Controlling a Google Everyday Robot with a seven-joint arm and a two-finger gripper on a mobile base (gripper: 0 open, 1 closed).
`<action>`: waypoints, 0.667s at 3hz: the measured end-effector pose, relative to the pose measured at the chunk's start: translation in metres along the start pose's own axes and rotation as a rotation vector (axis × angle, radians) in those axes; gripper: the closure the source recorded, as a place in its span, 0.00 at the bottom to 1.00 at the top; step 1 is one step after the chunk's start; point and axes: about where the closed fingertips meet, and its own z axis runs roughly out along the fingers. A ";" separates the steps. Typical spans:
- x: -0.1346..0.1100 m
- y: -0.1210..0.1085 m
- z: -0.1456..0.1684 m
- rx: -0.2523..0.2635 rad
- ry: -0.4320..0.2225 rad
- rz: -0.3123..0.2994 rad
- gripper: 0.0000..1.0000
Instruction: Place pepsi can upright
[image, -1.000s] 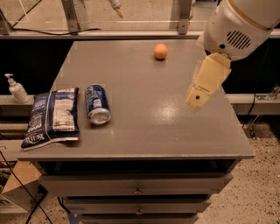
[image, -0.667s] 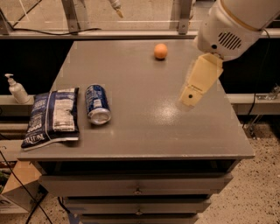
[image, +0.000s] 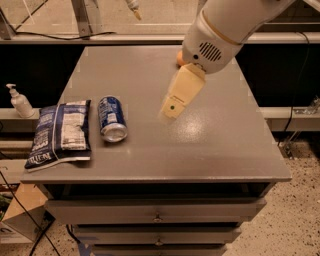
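Note:
The pepsi can (image: 112, 119), dark blue with white markings and a silver end, lies on its side on the left part of the grey table (image: 215, 150), its silver end toward the front. My gripper (image: 173, 109) hangs above the table's middle, to the right of the can and apart from it. Only its cream-coloured finger housing with a green dot shows. The white arm reaches in from the upper right.
A flat blue-and-white snack bag (image: 62, 133) lies just left of the can at the table's left edge. An orange ball (image: 179, 59) sits at the back, partly hidden by the arm. A soap dispenser (image: 20, 101) stands on a shelf to the left. Drawers are below the tabletop.
The arm and gripper have moved left, from the table's right side toward the middle and closer to the can. The arm now covers part of the orange ball. The can has not moved.

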 end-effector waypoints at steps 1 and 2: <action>-0.035 0.010 0.020 -0.077 -0.074 -0.043 0.00; -0.026 0.007 0.017 -0.069 -0.061 -0.004 0.00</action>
